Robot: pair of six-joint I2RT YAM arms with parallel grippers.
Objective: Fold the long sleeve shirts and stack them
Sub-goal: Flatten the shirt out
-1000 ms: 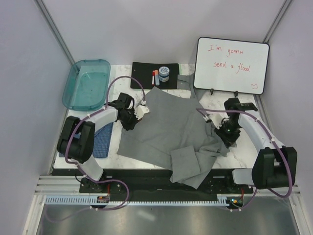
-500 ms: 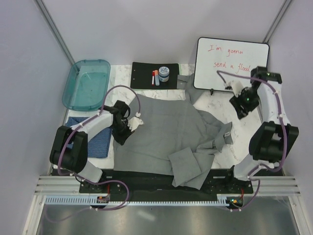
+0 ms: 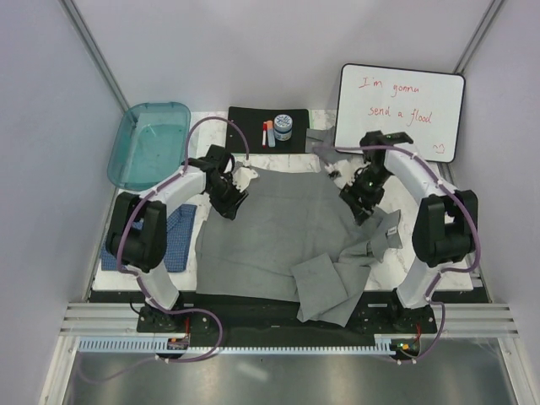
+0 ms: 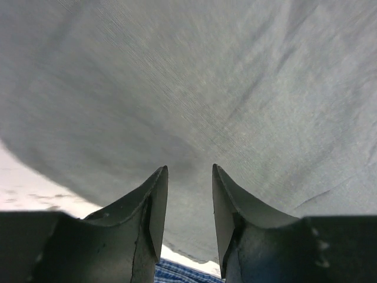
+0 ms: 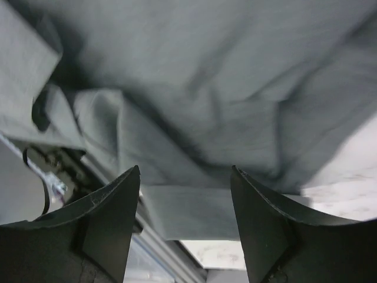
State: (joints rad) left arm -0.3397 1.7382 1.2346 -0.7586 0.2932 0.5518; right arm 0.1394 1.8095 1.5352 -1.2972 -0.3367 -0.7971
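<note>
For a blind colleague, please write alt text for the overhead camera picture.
A grey shirt lies spread on a table, crumpled at its right side. The left end effector and the right end effector hang open over it. A blue shirt lies at the left edge.

Shirts: 2, one grey shirt (image 3: pixel 270 224) and one blue checked shirt (image 3: pixel 179 240). Teal tray (image 3: pixel 152 148): 1. Whiteboard (image 3: pixel 401 114): 1. Black clipboard (image 3: pixel 245 135): 1. Round jar (image 3: pixel 283 126): 1. Red-and-white markers (image 3: pixel 268 133): looks like 2, too small to be sure. Arms: 2, left arm (image 3: pixel 139 236) and right arm (image 3: pixel 443 228). Grippers: 2, left gripper (image 4: pixel 189 212) and right gripper (image 5: pixel 185 218).
</note>
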